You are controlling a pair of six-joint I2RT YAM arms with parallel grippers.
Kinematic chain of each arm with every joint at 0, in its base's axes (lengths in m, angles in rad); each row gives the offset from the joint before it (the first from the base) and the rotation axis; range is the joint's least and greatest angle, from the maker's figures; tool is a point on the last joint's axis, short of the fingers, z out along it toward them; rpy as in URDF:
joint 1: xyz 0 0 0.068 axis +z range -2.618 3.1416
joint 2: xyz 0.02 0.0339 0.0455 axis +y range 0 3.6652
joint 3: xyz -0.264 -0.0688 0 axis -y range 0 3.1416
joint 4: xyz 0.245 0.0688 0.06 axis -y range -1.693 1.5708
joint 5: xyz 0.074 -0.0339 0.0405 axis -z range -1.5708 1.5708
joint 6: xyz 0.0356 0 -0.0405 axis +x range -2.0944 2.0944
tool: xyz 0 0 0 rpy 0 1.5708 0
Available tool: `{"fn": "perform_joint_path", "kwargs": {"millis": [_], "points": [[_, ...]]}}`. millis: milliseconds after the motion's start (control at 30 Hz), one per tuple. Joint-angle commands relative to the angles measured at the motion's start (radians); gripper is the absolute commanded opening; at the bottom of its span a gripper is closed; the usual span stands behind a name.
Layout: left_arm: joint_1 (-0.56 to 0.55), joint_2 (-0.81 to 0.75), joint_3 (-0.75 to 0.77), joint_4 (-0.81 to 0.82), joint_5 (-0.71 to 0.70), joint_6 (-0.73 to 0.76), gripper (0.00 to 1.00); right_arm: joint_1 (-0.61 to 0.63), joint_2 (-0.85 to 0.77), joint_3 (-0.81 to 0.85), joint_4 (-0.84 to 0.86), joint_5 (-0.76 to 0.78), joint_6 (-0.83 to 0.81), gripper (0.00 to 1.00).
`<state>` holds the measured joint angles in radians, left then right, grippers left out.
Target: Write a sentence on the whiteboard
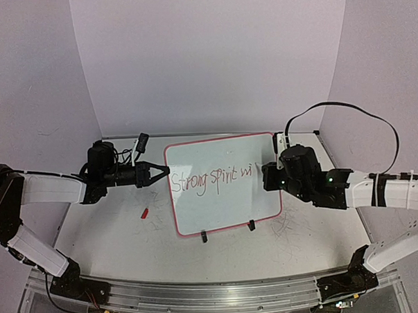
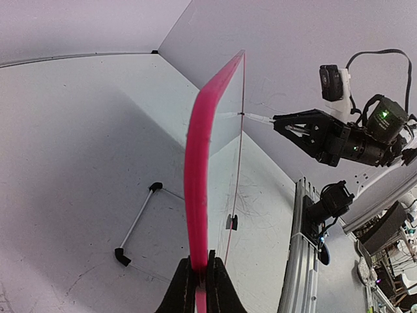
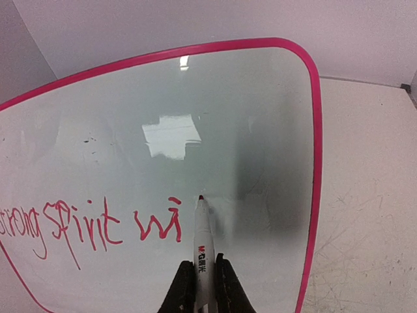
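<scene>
Whiteboard [image 2: 195, 163] edge sits between left jaws, marker [image 3: 203, 228] between right jaws.

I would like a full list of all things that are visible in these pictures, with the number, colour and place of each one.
whiteboard: one, white with red-pink rim, standing mid-table.
lettering: one line, red, reads "Strong spirit wi", across the board.
marker: one, white barrel, red tip, tip at the board right of "wi".
clip feet: two, black, at the board's near edge.
small red piece: one, on the table left of the board.
table: one, grey-white, scuffed.
left gripper: black, shut on the board's left rim.
right gripper: black, shut on the marker.
</scene>
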<state>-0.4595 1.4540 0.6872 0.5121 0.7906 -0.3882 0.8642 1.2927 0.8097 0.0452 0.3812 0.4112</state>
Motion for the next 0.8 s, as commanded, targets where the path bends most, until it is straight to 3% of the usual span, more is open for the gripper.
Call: {"fn": "perform_joint_path", "kwargs": {"millis": [0, 767], "points": [[-0.022, 0.007, 0.03, -0.047, -0.002, 0.043, 0.0, -0.004, 0.016, 0.037, 0.03, 0.017, -0.015, 0.0], [-0.022, 0.011, 0.032, -0.049, -0.003, 0.043, 0.0, 0.009, -0.026, -0.078, -0.008, -0.054, 0.092, 0.0]]}}
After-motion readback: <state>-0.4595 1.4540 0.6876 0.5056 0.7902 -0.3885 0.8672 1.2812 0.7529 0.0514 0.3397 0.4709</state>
